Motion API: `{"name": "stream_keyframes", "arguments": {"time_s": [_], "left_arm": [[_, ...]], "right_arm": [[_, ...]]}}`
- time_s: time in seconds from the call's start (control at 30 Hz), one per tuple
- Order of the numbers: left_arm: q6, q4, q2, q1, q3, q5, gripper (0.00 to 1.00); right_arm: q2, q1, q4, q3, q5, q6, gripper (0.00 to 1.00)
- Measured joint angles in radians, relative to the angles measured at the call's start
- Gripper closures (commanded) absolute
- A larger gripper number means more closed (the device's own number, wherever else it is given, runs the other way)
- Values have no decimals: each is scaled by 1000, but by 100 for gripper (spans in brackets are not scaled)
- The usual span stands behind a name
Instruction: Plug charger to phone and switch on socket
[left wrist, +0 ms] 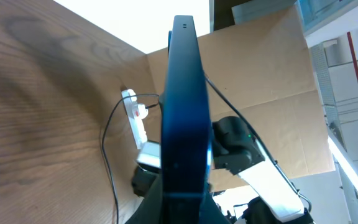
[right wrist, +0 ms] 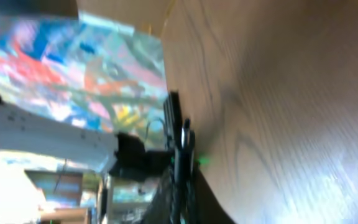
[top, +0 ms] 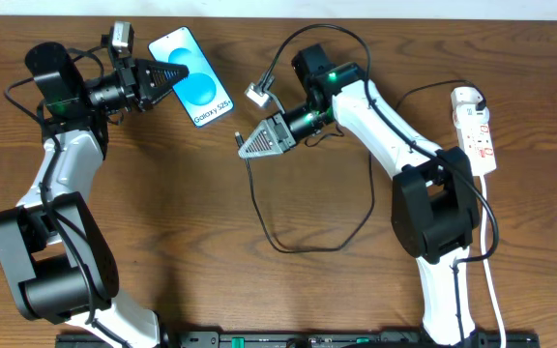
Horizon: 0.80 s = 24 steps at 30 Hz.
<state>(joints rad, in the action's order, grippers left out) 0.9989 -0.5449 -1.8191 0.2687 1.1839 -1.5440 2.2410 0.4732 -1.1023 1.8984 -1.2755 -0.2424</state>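
The phone (top: 199, 85), with its blue-cyan screen up, is gripped at its left edge by my left gripper (top: 167, 75) at the far left of the table. In the left wrist view the phone (left wrist: 182, 106) shows edge-on between the fingers (left wrist: 182, 202). My right gripper (top: 247, 144) is shut on the charger's black cable just behind its plug tip (top: 237, 139). The tip is a little to the right of and below the phone's lower corner, apart from it. The cable (top: 298, 247) loops toward me and runs on to the socket (top: 479, 135). The right wrist view is blurred; the plug (right wrist: 183, 149) stands between the fingers.
The socket lies along the right edge of the table, and its white cord (top: 492, 290) runs toward the front edge. It also shows small in the left wrist view (left wrist: 135, 121). The small white box near the right wrist is the gripper's own camera.
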Motion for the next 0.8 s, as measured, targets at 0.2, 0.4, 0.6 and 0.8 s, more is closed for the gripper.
{"name": "stream_keyframes", "arguments": {"time_s": [0.2,0.4,0.6,0.8], "left_arm": [[0,-6,0,0,0,0,93],[0,-6,0,0,0,0,93],[0,-6,0,0,0,0,93],[0,-6,0,0,0,0,93]], "right_arm": [[0,1,-191,116,18,-190,99],[0,10,-150,122,3,-259,99],[0,19,-64,122,-35,-256,99],[0,19,45,122,-54,-179,99]]}}
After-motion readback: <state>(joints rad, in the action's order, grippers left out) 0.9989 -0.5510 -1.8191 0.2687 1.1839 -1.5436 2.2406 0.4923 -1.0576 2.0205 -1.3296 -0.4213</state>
